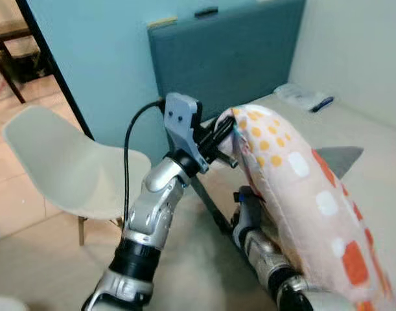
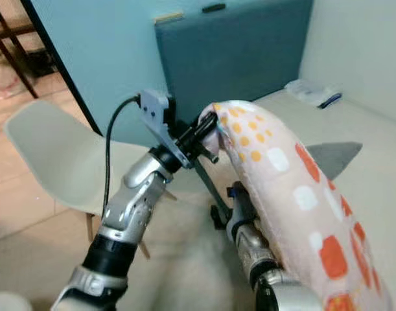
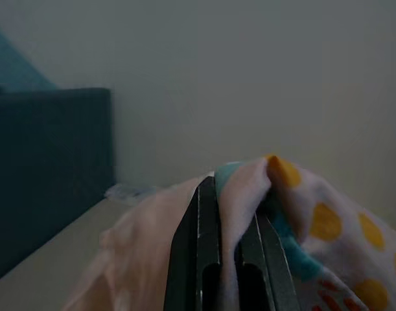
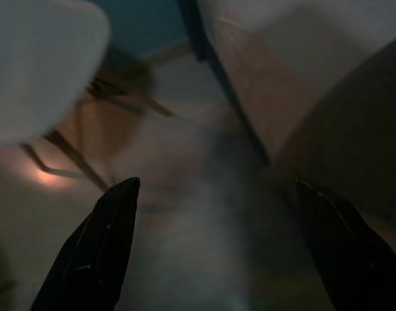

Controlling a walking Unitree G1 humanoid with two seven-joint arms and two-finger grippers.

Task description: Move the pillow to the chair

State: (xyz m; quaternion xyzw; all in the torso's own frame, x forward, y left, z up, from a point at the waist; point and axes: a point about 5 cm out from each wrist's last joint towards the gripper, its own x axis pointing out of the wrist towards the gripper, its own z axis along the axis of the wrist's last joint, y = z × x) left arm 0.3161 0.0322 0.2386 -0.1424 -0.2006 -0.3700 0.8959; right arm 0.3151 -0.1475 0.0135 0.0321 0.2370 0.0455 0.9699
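Teal wall and padded headboard (image 1: 236,58) stand behind a pale bed (image 1: 372,142), with a cream chair (image 1: 68,168) on the floor at about nine o'clock from the arms. Lifted clear of the bed, the spotted pillow (image 1: 301,194) hangs from the left gripper (image 1: 225,137), whose jaws pinch a fold of its corner. Beneath the pillow sits the right gripper (image 4: 217,246), jaws spread wide and holding nothing. Carrying looks to be the step in hand; next would likely be a swing toward the chair seat, keeping the drooping end from snagging.
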